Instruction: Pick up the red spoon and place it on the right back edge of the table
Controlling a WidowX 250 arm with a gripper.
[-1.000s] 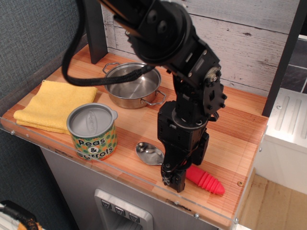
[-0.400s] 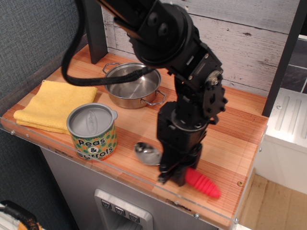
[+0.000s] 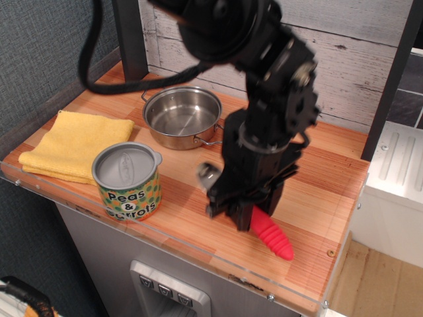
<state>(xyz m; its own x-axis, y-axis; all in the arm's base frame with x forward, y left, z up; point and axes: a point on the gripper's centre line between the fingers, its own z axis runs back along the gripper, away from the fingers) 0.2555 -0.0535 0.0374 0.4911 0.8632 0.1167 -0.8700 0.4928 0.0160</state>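
Fingers of the gripper (image 3: pixel 232 214): pinched on the red spoon (image 3: pixel 268 234) at the neck, between handle and bowl. Spoon: formerly flat on the table (image 3: pixel 330 178) near the front edge, now lifted clear, red handle slanting down to the right, silver bowl raised at left. Arm: risen since a second ago. Judgement: pick-up achieved; carry to the right back edge not yet done. Pot (image 3: pixel 182 117), can (image 3: pixel 127 179), yellow cloth (image 3: pixel 73 144): unmoved.
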